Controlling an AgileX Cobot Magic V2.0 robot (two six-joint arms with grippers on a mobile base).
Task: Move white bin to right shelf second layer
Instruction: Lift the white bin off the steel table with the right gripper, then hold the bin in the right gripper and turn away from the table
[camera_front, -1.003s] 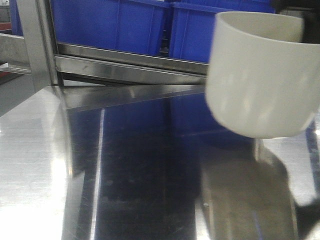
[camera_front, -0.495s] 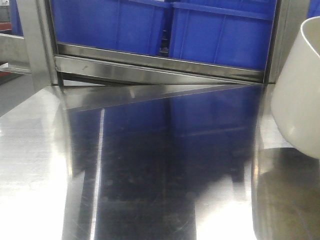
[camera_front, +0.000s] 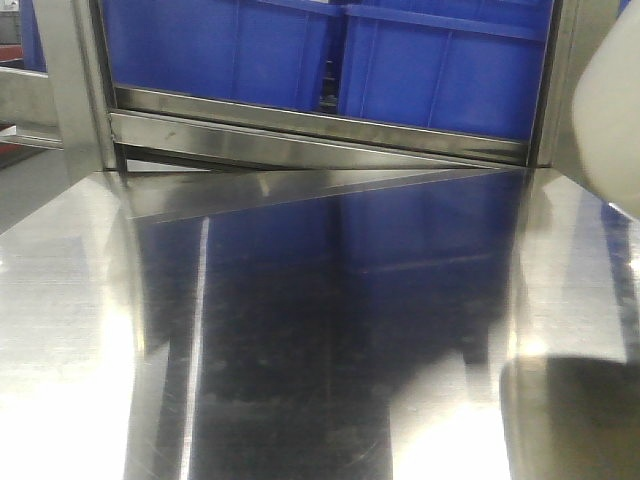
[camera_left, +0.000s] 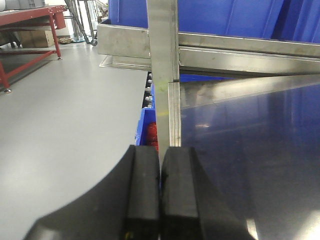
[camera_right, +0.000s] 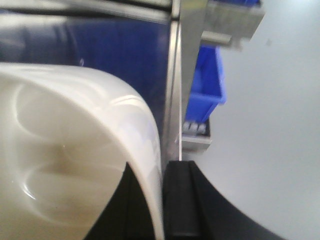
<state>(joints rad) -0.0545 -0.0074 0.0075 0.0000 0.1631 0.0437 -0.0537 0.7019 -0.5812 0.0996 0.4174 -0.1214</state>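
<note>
The white bin (camera_front: 612, 120) hangs in the air at the right edge of the front view, only its left wall showing. In the right wrist view the white bin (camera_right: 65, 150) fills the left half, mouth toward the camera. My right gripper (camera_right: 162, 170) is shut on its rim wall, one finger inside and one finger (camera_right: 181, 200) outside. Past a steel post (camera_right: 192, 60), small white rollers (camera_right: 194, 129) of a rack level show under a blue crate (camera_right: 205, 85); I cannot tell if this is the right shelf second layer. My left gripper (camera_left: 160, 152) is shut on nothing, near the table's left edge.
A mirror-like steel tabletop (camera_front: 300, 330) lies below. Behind it, blue crates (camera_front: 440, 70) stand on a steel shelf rail (camera_front: 300, 140). Upright posts (camera_front: 75, 80) frame the rack. A steel post (camera_left: 162, 75) rises ahead of the left gripper, with grey floor (camera_left: 60, 115) to its left.
The white bin has travelled to the right and slightly upward, from the right part of the front view to its very edge. Its dark reflection on the tabletop shifted right too.
</note>
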